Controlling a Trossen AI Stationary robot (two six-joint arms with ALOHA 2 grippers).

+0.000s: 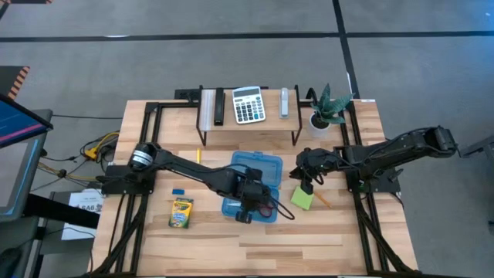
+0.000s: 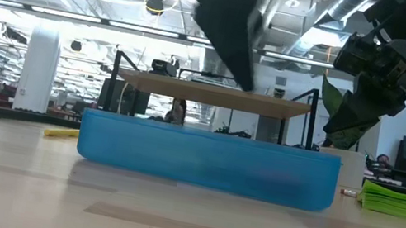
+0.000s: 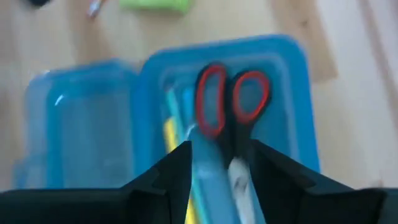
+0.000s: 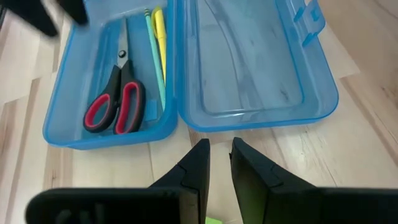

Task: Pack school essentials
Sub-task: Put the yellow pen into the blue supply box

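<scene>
Scissors (image 4: pixel 115 102), red-handled, lie flat in the base half of the open blue pencil case (image 1: pixel 252 186), alongside a yellow pencil (image 4: pixel 160 37) and a teal one (image 4: pixel 153 56). Lid half (image 4: pixel 249 62) is hinged open flat beside it.

Left end effector (image 3: pixel 221 163) hovers directly over the case, fingers parted with a gap, scissors visible between them but lying in the case, not gripped. Released.

Right end effector (image 4: pixel 216 163) sits just off the case edge on the sticky-note side, above the bench (image 1: pixel 231 232). Fingers are apart by a narrow gap; nothing visible between them apart from a sliver of green below. It grips nothing.

Lime-green sticky-note pad (image 1: pixel 302 198) is on the bench just beside the case, under the right arm. An orange pencil (image 1: pixel 322 200) lies next to the pad. Crayon box (image 1: pixel 181 212) is on the bench on the left-arm side of the case, small blue eraser (image 1: pixel 178 191) near it. Another yellow pencil (image 1: pixel 198 155) lies by the shelf leg.

Calculator (image 1: pixel 248 104) on the raised shelf (image 1: pixel 247 127) at the far edge; potted plant (image 1: pixel 328 108) beside the shelf.
</scene>
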